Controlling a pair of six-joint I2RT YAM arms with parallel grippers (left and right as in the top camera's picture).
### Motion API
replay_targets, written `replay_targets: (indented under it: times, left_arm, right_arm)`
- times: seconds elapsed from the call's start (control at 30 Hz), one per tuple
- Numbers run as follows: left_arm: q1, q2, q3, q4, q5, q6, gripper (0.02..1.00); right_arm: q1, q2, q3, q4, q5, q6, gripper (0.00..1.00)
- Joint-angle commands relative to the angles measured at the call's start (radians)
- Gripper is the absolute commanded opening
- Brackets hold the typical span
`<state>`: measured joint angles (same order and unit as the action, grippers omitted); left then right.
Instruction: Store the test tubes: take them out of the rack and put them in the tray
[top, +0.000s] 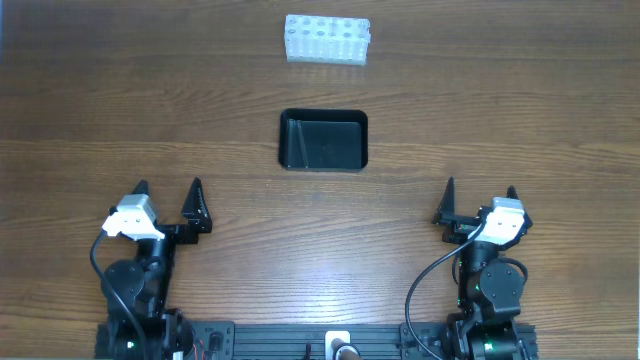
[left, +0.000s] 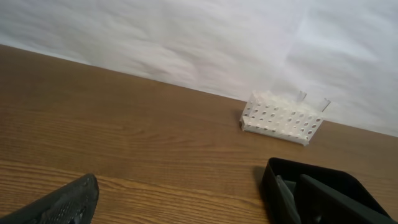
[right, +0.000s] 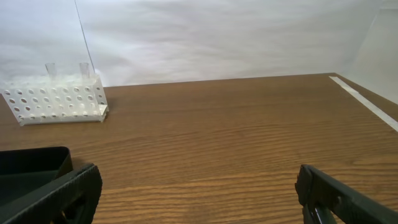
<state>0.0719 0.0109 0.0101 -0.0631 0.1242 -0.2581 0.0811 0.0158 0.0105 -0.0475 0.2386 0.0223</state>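
Right wrist view: test tubes (right: 50, 70) stand upright in rack (right: 56, 102).

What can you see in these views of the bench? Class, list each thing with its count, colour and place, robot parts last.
table: one, brown wood, under everything.
rack: one, white, perforated, on the table's far side, near the middle.
test tubes: three seen, clear, two upright in the rack, one in the tray.
tray: one, black, between the rack and the arms.
backdrop: one, white, behind the table.
left gripper: one, black fingers, open, near side, left of the tray.
right gripper: one, black fingers, open, near side, right of the tray.
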Motion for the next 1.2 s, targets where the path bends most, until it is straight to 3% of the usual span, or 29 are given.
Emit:
replay_targets:
  times: [0.03,0.73,0.87,1.03,1.2]
  left_arm:
    - [0.005,-0.004,-0.004,-0.002,0.014,-0.011,0.998]
    - [0.005,-0.004,-0.004,-0.002,0.013,-0.011,1.0]
    - [0.005,-0.004,-0.004,-0.002,0.013,-0.011,1.0]
    - [0.005,-0.004,-0.004,-0.002,0.013,-0.011,1.0]
    - [0.005,-0.004,-0.004,-0.002,0.014,-0.011,1.0]
  right_arm:
    - [-0.007,-0.009,-0.006,-0.002,-0.002,0.002,0.993]
    - [-0.006,-0.005,-0.005,-0.003,-0.005,0.003,0.993]
    - [-0.006,0.025,-0.004,0.07,-0.025,0.01,0.991]
    - [-0.007,0.17,0.027,0.166,-0.029,0.01,0.993]
    - [-0.006,0.464,0.15,0.238,-0.084,-0.014,0.993]
